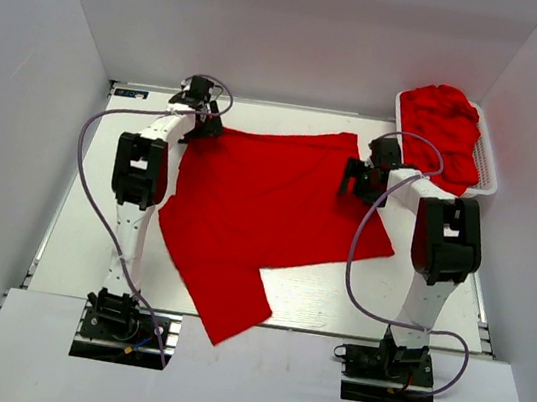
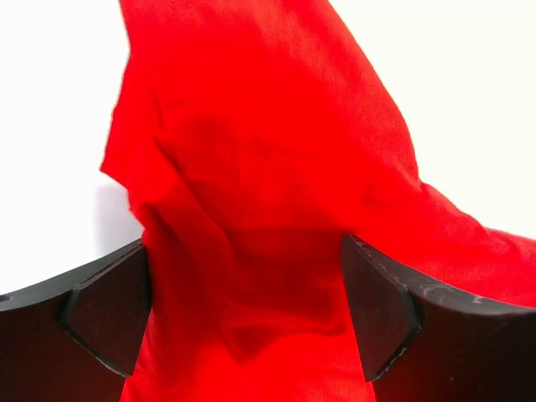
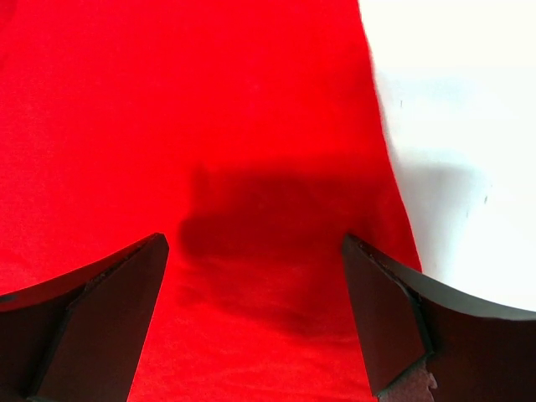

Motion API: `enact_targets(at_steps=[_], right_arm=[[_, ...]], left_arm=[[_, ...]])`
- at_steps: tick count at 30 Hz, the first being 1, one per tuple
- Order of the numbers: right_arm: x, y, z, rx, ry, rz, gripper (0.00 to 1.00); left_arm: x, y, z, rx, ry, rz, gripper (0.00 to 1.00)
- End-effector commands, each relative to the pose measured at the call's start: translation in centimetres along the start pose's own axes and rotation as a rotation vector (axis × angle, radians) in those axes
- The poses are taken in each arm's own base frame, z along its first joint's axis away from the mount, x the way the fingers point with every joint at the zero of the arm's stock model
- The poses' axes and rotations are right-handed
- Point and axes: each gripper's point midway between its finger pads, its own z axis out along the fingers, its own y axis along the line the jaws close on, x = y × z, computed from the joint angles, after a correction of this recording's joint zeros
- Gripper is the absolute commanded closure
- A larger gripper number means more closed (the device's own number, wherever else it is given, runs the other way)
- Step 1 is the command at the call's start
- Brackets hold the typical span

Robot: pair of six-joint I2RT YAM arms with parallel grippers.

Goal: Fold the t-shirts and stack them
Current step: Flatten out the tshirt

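White table (image 1: 314, 299) carried one red t-shirt (image 1: 267, 211), spread flat mid-surface. One basket (image 1: 489, 178) at the far right held heaped t-shirts (image 1: 446, 127), number unclear. Both jaw pairs gaped wide, clamping nothing: left gripper (image 1: 204, 124) straddled bunched fabric at the shirt's far-left corner, right gripper (image 1: 360, 182) hung over its far-right edge.

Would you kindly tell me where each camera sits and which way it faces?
Top external: above, behind the bases, looking down on table, spread t-shirt, basket; left arm, right arm show.
Left wrist: on left arm, facing bunched fabric; left hand shows.
Right wrist: on right arm, facing flat fabric and table; right hand shows.
Shared: all see that t-shirt.
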Motion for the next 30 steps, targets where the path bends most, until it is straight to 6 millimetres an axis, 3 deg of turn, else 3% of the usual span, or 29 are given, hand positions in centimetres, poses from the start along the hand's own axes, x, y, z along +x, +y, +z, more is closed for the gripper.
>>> enact_targets(at_steps=[1, 2, 3, 4, 5, 8, 13, 16, 18, 19, 20, 21, 22, 23, 24, 25, 26, 27, 28, 29, 30], right_arm=[[0.7, 0.1, 1.9, -0.031, 0.069, 0.022, 0.10], [1.5, 0.0, 3.0, -0.040, 0.105, 0.028, 0.10], [1.4, 0.2, 3.2, -0.047, 0.111, 0.026, 0.10], [0.8, 0.5, 3.2, -0.054, 0.111, 0.030, 0.10], [0.7, 0.9, 4.2, -0.072, 0.127, 0.030, 0.10], [-1.3, 2.1, 4.6, -0.119, 0.101, 0.026, 0.10], [-4.6, 3.6, 3.7, -0.159, 0.026, -0.003, 0.10], [-7.0, 4.1, 1.5, -0.165, -0.051, -0.025, 0.10], [-7.7, 4.2, 0.1, -0.157, -0.077, -0.044, 0.10], [-8.4, 4.2, -1.1, -0.150, -0.104, -0.053, 0.10], [-8.6, 4.1, -1.6, -0.141, -0.117, -0.058, 0.10], [-8.0, 4.0, -2.4, -0.134, -0.117, -0.057, 0.10], [-8.5, 4.1, -3.7, -0.133, -0.147, -0.061, 0.10], [-9.0, 4.3, -5.1, -0.137, -0.180, -0.063, 0.10], [-7.1, 3.7, -4.6, -0.126, -0.149, -0.055, 0.10], [-7.8, 3.9, -6.9, -0.131, -0.199, -0.055, 0.10], [-7.6, 4.0, -7.5, -0.134, -0.212, -0.041, 0.10], [-4.6, 3.2, -6.4, -0.118, -0.150, -0.031, 0.10], [-5.0, 3.6, -8.4, -0.135, -0.200, -0.034, 0.10], [-3.3, 3.2, -8.1, -0.131, -0.176, -0.019, 0.10], [-1.6, 2.7, -7.7, -0.126, -0.147, -0.014, 0.10]], left_arm=[[3.5, -0.4, 4.8, 0.000, 0.099, 0.036, 0.04], [1.3, -1.4, 4.8, 0.025, 0.048, 0.036, 0.04], [0.6, -1.2, 5.6, 0.033, 0.040, 0.023, 0.04], [1.3, -1.2, 7.3, 0.056, 0.059, 0.014, 0.01], [-0.7, -2.5, 7.4, 0.101, 0.001, 0.004, 0.01], [-2.0, -3.9, 8.1, 0.162, -0.061, 0.003, 0.01], [-6.7, -6.0, 6.8, 0.268, -0.200, -0.019, 0.01], [-11.6, -7.0, 2.5, 0.304, -0.326, -0.010, 0.01], [-13.4, -7.1, -0.1, 0.312, -0.373, 0.032, 0.01], [-14.8, -6.9, -3.0, 0.309, -0.405, 0.040, 0.01], [-15.3, -6.5, -4.5, 0.293, -0.420, 0.061, 0.01], [-15.9, -5.9, -5.9, 0.272, -0.435, 0.066, 0.01], [-14.8, -5.0, -6.4, 0.238, -0.398, 0.078, 0.01], [-16.1, -4.4, -10.3, 0.232, -0.437, 0.079, 0.01], [-16.2, -3.2, -11.7, 0.183, -0.444, 0.069, 0.01], [-13.8, -1.6, -11.6, 0.130, -0.372, 0.080, 0.01], [-13.1, -0.8, -12.8, 0.110, -0.355, 0.067, 0.01], [-11.5, 0.0, -15.2, 0.099, -0.333, 0.066, 0.01], [-9.5, 0.6, -16.1, 0.088, -0.282, 0.066, 0.01], [-8.3, 1.8, -16.9, 0.052, -0.266, 0.056, 0.01], [-4.9, 3.2, -18.3, 0.027, -0.216, 0.016, 0.01]])
